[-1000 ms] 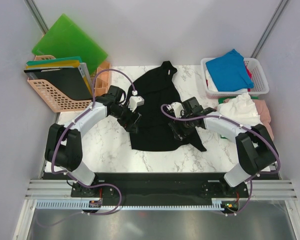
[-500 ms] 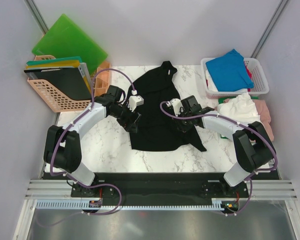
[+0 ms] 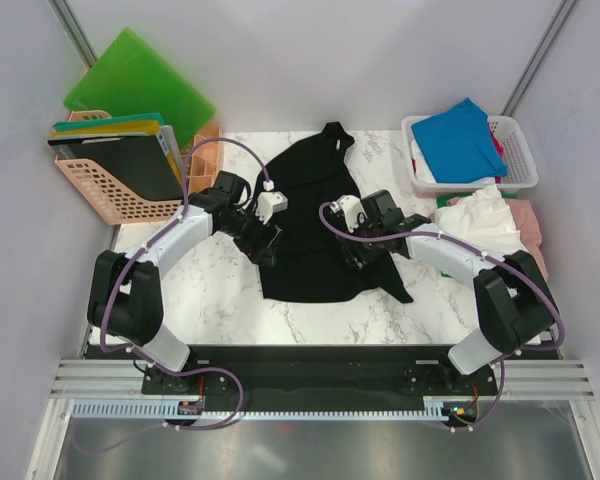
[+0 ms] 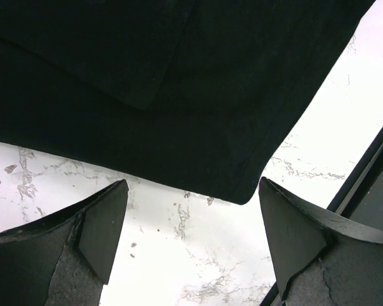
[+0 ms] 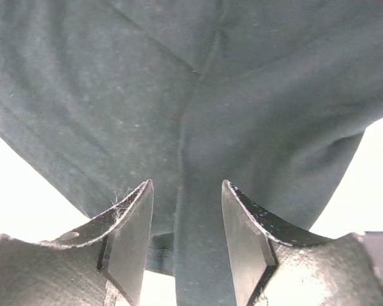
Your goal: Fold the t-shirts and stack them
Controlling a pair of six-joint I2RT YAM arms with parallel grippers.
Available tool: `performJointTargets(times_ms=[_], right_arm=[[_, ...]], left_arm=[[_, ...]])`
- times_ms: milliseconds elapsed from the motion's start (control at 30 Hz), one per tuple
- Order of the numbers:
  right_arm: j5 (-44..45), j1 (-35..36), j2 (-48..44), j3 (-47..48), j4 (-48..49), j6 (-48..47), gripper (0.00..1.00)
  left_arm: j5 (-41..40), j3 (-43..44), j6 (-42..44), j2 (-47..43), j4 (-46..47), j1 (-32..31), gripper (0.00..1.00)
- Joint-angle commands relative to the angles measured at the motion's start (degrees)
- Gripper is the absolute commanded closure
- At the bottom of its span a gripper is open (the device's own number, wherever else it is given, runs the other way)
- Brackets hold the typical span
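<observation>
Left fingers [image 4: 102,223] wide beside black t-shirt [image 4: 179,95]; right fingers [image 5: 131,236] half-open astride its fold

Top camera looks steeply down from behind, both wrist cameras peer close past their jaws at the same shirt [image 3: 315,235].

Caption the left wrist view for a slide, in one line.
Left gripper, jaws open, hovers over the marble table just short of a corner of the black t-shirt.
</observation>
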Motion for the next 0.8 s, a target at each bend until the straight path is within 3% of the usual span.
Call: performJointTargets(times_ms=[0,400,433,467,500,533,767], right_arm=[[-1.04,1.22,0.57,1.43,0.05,0.32,0.45],[0.18,2.27,6.28,1.87,2.24,-0.29,0.44],[0.62,2.27,6.37,1.52,2.33,-0.2,0.48],[0.97,2.36,6.2,1.34,2.77,-0.2,0.59],[1.41,2.27,5.85,1.17,3.3,-0.03,0.86],[2.55,2.27,4.8,0.64,3.56,0.32,0.96],[9.92,2.19,-7.14,4.23,1.2,-2.39,1.0]], left_arm=[[0.3,0.45,-0.13,-0.93,1.58,-0.22,0.1],[0.3,0.36,-0.04,-0.85,1.58,-0.22,0.1],[0.22,0.36,-0.04,-0.93,1.49,-0.22,0.1],[0.3,0.27,-0.04,-0.93,1.58,-0.22,0.1],[0.22,0.27,-0.04,-1.11,1.49,-0.14,0.1],[0.3,0.27,-0.04,-1.28,1.49,-0.22,0.1],[0.3,-0.17,0.13,-1.73,1.58,-0.22,0.1]])
